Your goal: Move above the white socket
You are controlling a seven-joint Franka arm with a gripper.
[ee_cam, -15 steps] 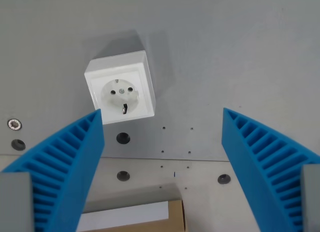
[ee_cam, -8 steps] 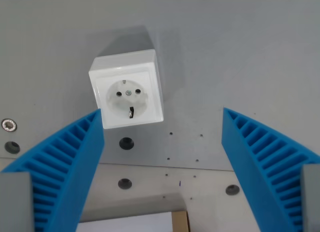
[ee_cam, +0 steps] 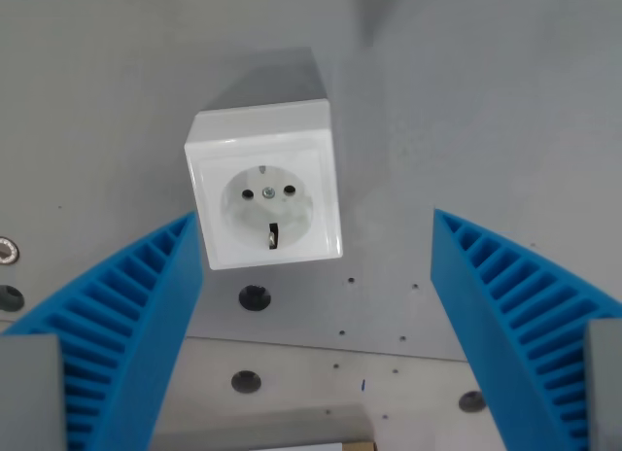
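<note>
Blue ribbed fingers fill the lower corners of the wrist view, one rising from the bottom left and the other from the bottom right, with a wide gap between them. The gripper is spread apart and holds nothing.

Just beyond the fingertips, a grey plate covers most of the surface below. Its near part carries several dark round holes and a scatter of small dots. A seam runs across the lower part of the view, with a paler panel below it that has more holes. At the far left edge, a small metal screw head shows partly.

Farther up sits the white socket, a square box with a round recessed face, two pin holes and a dark earth clip. It lies on the grey plate, left of the view's centre, its lower left corner just beside the tip of the left-hand finger. A soft shadow falls behind its far edge.
</note>
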